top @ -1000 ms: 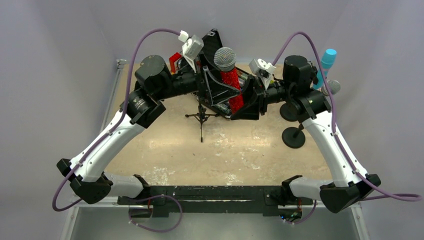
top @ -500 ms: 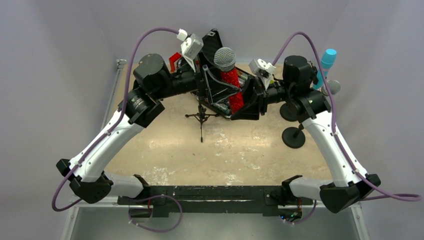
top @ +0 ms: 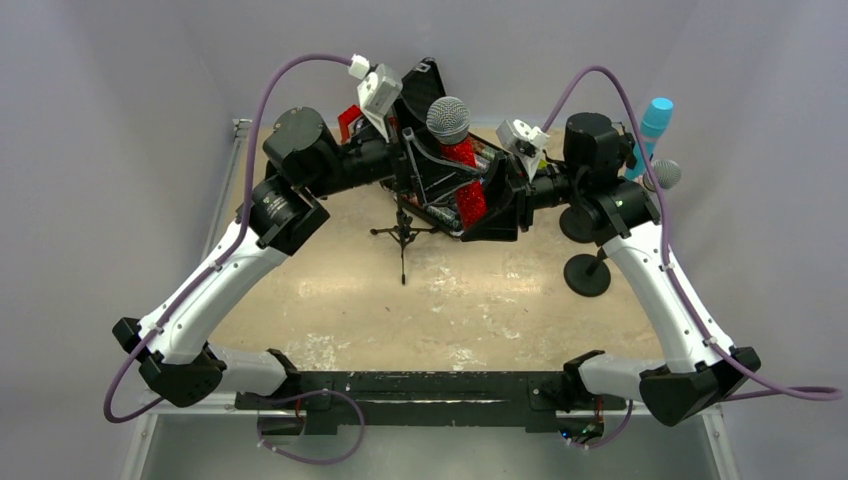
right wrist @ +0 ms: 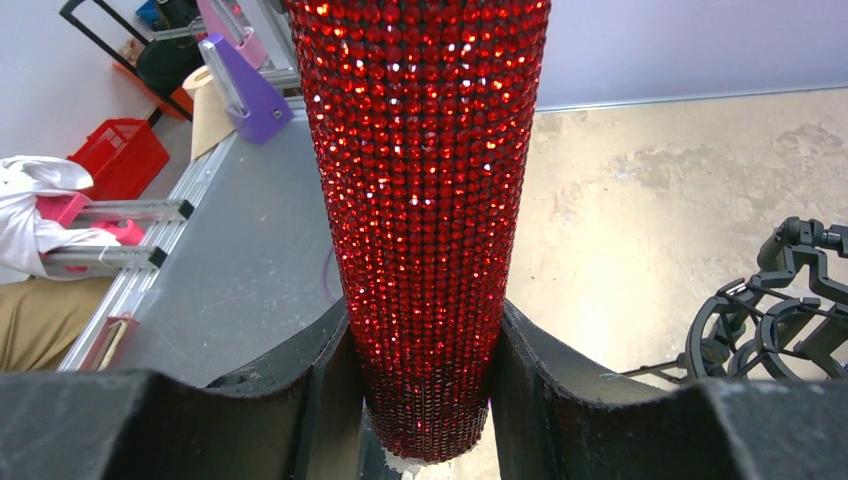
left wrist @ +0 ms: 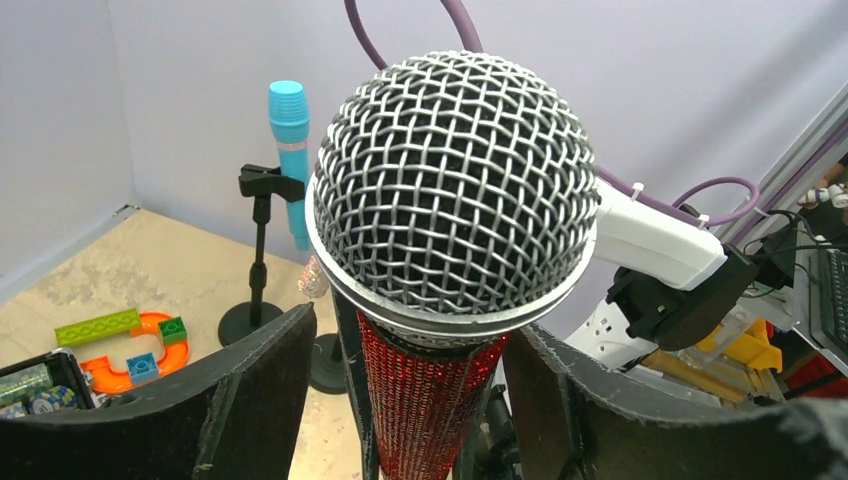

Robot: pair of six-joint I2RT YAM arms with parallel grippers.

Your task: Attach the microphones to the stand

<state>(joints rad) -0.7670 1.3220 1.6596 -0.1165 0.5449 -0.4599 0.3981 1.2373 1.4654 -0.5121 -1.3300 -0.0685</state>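
Note:
The red microphone with its grey mesh head stands upright in the air at the back middle of the table. My right gripper is shut on its lower body, a finger on each side. My left gripper is open around the red microphone just under the head, with a gap on each side. The light blue microphone sits clipped in a stand at the far right; it also shows in the left wrist view. The silver microphone stands beside it.
A small black tripod stand stands on the table below the grippers, and its black clip shows in the right wrist view. Two round-base stands are by the right arm. Coloured toy pieces lie on the table.
Both grippers and the red microphone have hardly moved. The grip is the same.

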